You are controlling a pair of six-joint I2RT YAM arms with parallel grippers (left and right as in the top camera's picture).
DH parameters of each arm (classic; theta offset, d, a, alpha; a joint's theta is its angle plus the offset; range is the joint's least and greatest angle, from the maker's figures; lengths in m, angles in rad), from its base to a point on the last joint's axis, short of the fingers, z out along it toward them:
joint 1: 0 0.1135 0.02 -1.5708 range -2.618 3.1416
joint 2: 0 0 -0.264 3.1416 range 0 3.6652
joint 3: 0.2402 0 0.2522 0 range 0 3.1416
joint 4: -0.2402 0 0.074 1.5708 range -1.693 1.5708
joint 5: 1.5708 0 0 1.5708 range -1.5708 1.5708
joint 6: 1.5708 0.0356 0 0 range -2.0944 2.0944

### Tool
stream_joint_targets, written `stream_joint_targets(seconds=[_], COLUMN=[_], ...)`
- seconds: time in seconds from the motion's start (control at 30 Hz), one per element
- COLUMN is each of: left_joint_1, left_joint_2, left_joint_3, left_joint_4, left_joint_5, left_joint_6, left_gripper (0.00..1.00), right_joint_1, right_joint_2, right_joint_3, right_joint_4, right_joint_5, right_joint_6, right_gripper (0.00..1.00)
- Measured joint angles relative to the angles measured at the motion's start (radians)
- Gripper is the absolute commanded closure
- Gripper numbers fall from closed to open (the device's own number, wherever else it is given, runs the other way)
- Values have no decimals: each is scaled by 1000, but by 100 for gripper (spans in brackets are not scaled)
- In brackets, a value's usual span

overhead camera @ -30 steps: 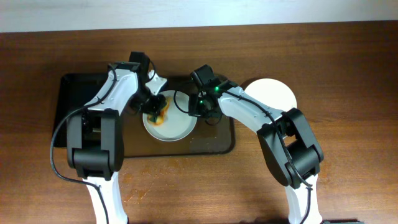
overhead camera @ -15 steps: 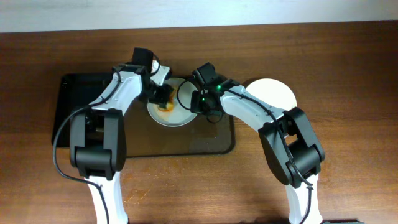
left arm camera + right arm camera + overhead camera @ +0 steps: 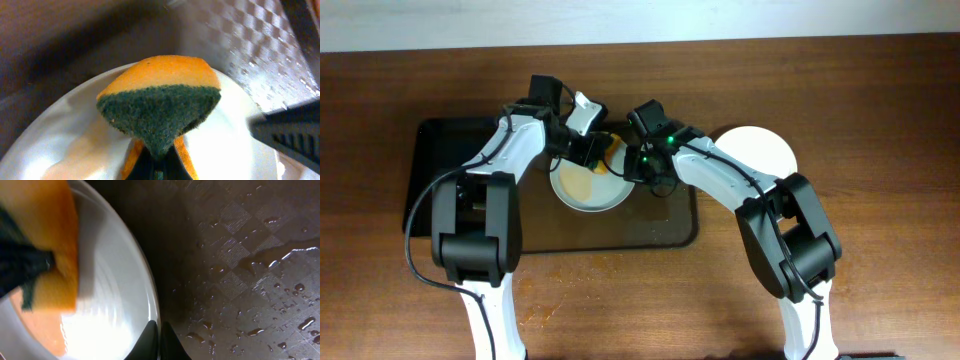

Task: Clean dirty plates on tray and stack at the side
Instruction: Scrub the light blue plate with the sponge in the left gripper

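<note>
Pinched the sponge (image 3: 160,105) tight in the left gripper (image 3: 159,161), jaws closed on it, over the 1 o'clock edge of the dirty plate (image 3: 582,188). Nipped that plate's 3 o'clock rim in the closed right gripper (image 3: 159,341). Found it lying on the tray (image 3: 660,226), with a second plate (image 3: 756,150) off it at 3 o'clock.

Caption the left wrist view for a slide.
Left gripper pinches an orange-green sponge over a sauce-smeared white plate on the tray.

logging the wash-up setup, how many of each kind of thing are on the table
white plates: 2, the plate on the tray and the plate at the side (possibly a stack)
trays: 1, the dark brown tray
sponges: 1, the orange and green sponge
total: 4
</note>
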Motion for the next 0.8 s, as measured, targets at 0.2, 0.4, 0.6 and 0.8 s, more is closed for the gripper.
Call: stream_joint_targets(seconds=[0.2,0.4,0.6,0.8], left_joint_1=[-1,-1,-7,-22], left_joint_2=[0,0,0,-16], left_joint_3=[-2,-8,-9,24], left_joint_4=[-275,-182,30,-179], left_joint_5=[44,59,-154,-359], left_joint_6=[-29,-95,-357,-435], left_gripper=[100,100,99,100], right_joint_1=[1,1,1,13], right_joint_2=[0,0,0,0], right_joint_3=[0,0,0,0], right_joint_4=[-1,-3,-5,-3], right_joint_5=[-3,-3,-4,-31], right_joint_6=[-8,-8,-8,-9], right_gripper=[96,96,96,96])
